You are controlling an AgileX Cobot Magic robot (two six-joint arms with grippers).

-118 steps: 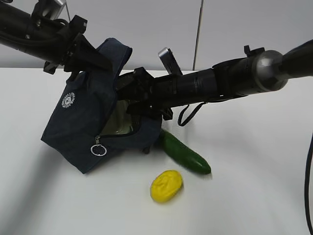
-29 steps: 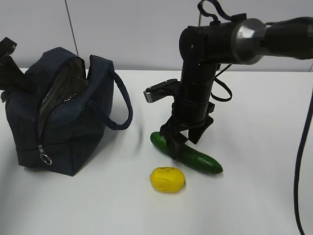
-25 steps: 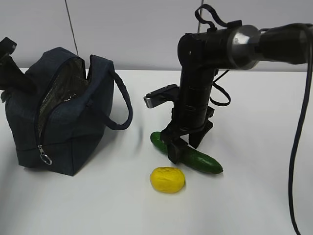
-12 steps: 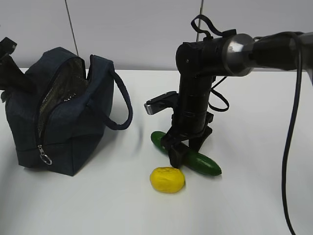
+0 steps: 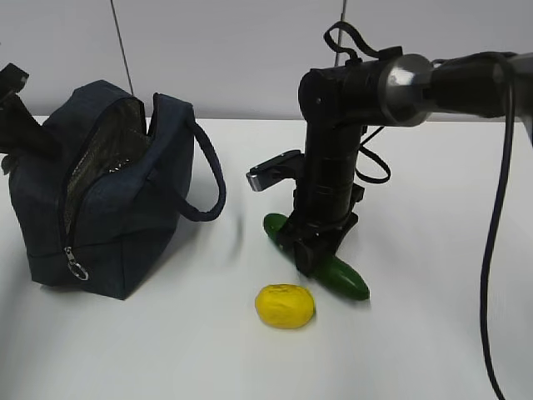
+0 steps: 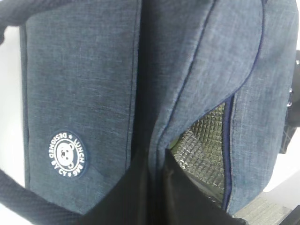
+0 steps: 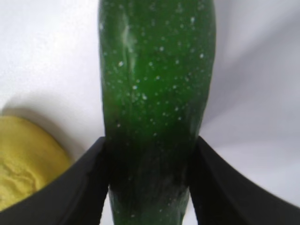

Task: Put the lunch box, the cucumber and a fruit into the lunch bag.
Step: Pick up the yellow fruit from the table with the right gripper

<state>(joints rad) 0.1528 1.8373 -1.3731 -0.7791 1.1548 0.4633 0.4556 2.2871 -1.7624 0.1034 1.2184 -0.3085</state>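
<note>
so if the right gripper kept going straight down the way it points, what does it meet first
The cucumber. The right gripper points down at the table, its fingers on either side of the cucumber and apparently touching it. Below that is only the table. The fruit lies just beside it, off that line.

The only readable text is on the lunch bag — a small round white logo patch stitched low on its navy fabric side, seen in the left wrist view. Around a little bear face, its ring of letters reads "LUNCH BAG" and "DESIGNED BY CY" — the last letters are small and partly hard to make out. No other writing, number or brand can be read in the exterior view or the right wrist view.
</note>
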